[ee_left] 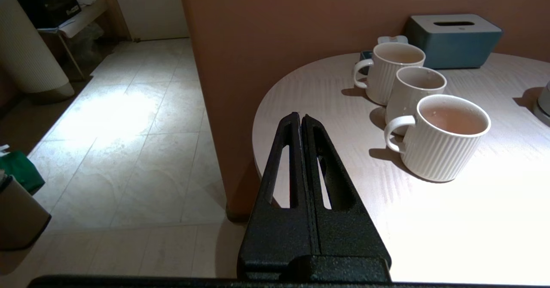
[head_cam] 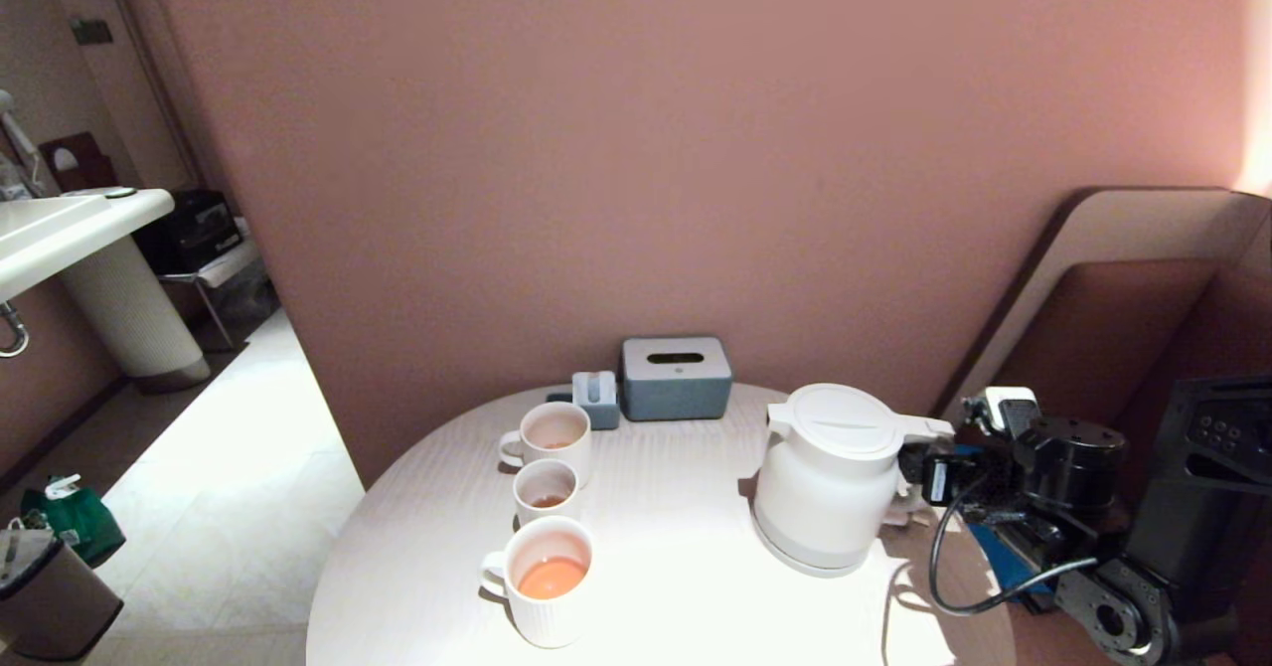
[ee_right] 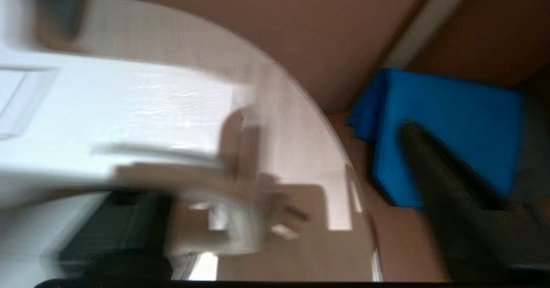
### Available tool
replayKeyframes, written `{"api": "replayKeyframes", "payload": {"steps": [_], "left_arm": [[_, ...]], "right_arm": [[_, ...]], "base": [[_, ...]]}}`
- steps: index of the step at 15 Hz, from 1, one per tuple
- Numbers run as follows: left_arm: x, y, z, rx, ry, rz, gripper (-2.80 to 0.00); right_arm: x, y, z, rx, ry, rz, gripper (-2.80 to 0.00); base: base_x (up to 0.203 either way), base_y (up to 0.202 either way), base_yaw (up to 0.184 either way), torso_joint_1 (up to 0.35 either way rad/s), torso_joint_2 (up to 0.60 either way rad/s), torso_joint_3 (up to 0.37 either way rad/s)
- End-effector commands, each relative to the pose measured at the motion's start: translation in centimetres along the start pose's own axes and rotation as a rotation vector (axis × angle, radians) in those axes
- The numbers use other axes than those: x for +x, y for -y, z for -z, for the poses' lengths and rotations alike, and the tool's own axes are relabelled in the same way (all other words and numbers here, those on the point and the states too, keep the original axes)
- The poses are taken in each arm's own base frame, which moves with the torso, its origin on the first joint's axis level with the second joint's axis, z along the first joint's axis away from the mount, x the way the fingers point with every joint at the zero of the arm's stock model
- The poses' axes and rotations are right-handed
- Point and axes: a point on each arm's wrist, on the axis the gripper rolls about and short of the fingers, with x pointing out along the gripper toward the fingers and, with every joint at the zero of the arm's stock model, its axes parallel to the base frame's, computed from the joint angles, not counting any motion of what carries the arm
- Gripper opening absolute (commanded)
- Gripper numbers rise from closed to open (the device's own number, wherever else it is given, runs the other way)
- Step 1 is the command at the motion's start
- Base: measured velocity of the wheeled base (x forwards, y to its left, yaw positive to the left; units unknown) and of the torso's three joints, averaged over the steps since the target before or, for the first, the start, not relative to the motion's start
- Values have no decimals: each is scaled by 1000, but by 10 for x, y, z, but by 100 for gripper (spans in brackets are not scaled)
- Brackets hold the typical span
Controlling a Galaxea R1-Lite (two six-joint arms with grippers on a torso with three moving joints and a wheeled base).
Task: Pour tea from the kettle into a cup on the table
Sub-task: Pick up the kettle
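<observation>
The white kettle stands on its round base at the right of the pale round table. My right gripper is at the kettle's handle. In the right wrist view it is open, fingers wide apart, with the handle between them and the white body close ahead. Three white ribbed cups stand in a row at the left. The nearest cup holds orange tea, and the middle cup and far cup hold a little. My left gripper is shut and empty, off the table's left edge.
A grey tissue box and a small grey holder stand at the table's back by the wall. Something blue lies beyond the table's right edge. A washbasin and a bin are far left.
</observation>
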Motion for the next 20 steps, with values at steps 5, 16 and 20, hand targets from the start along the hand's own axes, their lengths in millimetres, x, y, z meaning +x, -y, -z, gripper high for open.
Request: {"api": "replayKeyframes", "payload": {"steps": [5, 16, 20], "left_arm": [[0, 0, 0, -1, 0, -1, -280], [0, 0, 0, -1, 0, -1, -280], [0, 0, 0, -1, 0, 0, -280]], "right_arm": [[-7, 0, -8, 3, 28, -16, -280], [-18, -14, -25, -3, 90, -72, -280], [-37, -18, -56, 12, 156, -99, -280]], "base": [[0, 0, 0, 0, 0, 0], [0, 0, 0, 0, 0, 0], [0, 0, 0, 0, 0, 0]]}}
